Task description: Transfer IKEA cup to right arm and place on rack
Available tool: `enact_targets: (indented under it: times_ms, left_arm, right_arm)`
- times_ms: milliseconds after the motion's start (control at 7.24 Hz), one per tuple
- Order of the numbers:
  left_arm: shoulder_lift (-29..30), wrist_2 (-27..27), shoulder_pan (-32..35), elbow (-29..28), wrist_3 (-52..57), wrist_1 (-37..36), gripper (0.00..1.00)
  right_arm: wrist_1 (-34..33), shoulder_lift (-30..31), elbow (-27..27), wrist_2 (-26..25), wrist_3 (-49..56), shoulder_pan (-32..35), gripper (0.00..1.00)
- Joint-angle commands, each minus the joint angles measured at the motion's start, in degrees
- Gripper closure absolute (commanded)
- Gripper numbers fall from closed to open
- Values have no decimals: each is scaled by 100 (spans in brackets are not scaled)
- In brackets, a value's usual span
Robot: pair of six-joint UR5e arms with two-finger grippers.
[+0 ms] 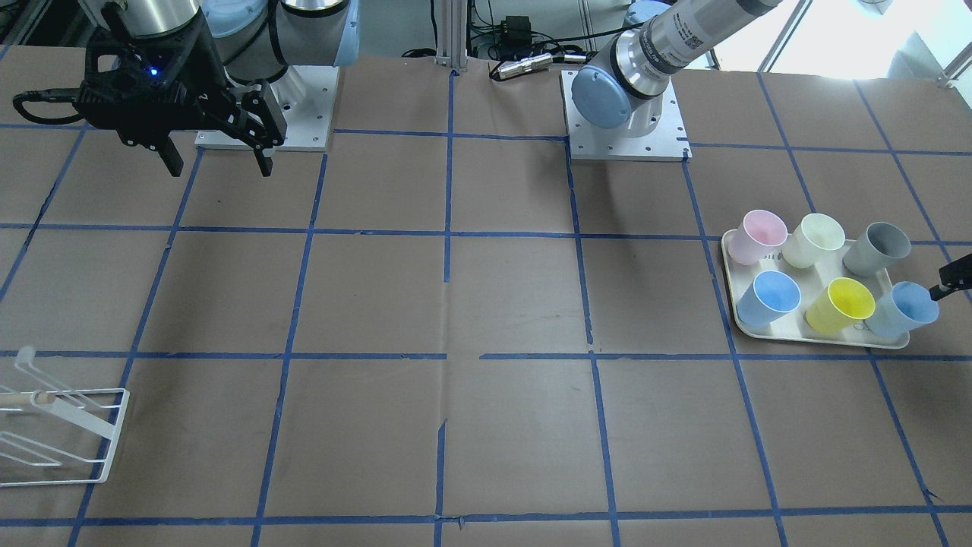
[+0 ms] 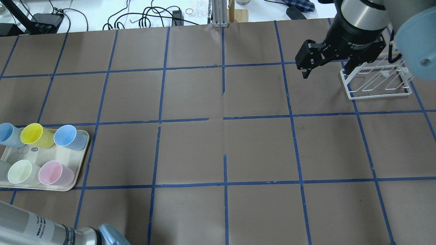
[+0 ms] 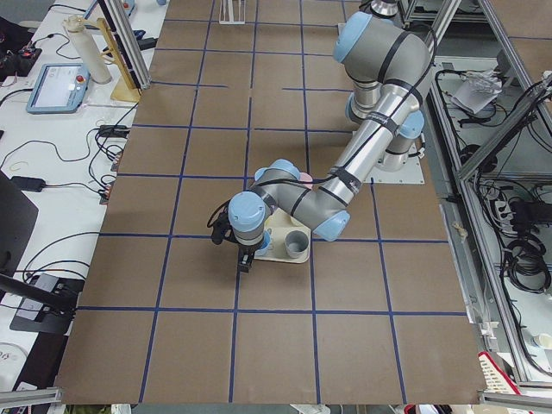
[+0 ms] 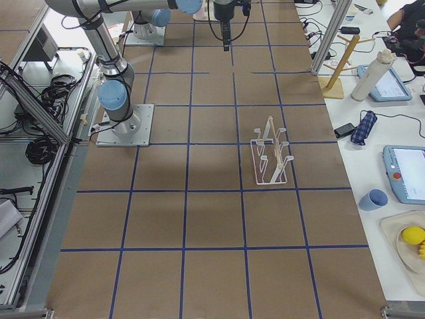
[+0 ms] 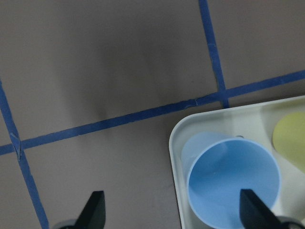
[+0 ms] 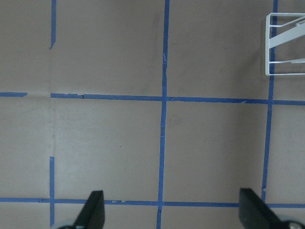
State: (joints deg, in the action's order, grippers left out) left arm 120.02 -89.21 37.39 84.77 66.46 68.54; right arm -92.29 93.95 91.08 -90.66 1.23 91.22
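The IKEA cup [image 5: 232, 185], a pale sky-blue tumbler, stands upright in a corner of the cream tray [image 5: 175, 157]; it also shows in the front view [image 1: 904, 308] and the overhead view [image 2: 7, 134]. My left gripper [image 5: 174, 212] hangs open above the tray's edge, one finger over the cup's rim and the other over the bare table. My right gripper [image 1: 219, 161] is open and empty, held high over the table near the white wire rack [image 2: 376, 81]. The rack [image 1: 61, 433] is empty.
The tray [image 1: 820, 339] also holds a deeper blue cup [image 1: 768, 298], a yellow cup [image 1: 839, 304], a grey cup [image 1: 877, 248], a cream cup [image 1: 814, 239] and a pink cup [image 1: 758, 235]. Brown paper with blue tape lines covers the table.
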Motion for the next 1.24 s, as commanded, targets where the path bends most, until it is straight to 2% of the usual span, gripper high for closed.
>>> enact_targets:
  times_ms: [0, 138, 415, 553, 691, 967, 1106]
  left_arm:
    - [74, -70, 14, 109, 16, -8, 1]
    - [109, -131, 14, 118, 34, -16, 3]
    - [144, -149, 23, 127, 60, -43, 27]
    - [144, -149, 32, 162, 60, -43, 46]
    - [101, -158, 41, 162, 60, 53, 79]
    - [75, -149, 14, 224, 69, 98, 100]
    - [100, -149, 14, 224, 60, 89, 100]
  right_arm:
    - [-43, -8, -2, -13, 0, -8, 0]
    - [-61, -17, -2, 5, -18, -8, 0]
    - [-52, -8, 6, -4, -9, 1, 0]
    - [-43, -8, -2, 13, -18, -8, 0]
    - [-8, -17, -2, 31, -53, -43, 0]
    - [27, 9, -2, -21, 17, -43, 0]
    - [27, 10, 6, -4, 9, 0, 0]
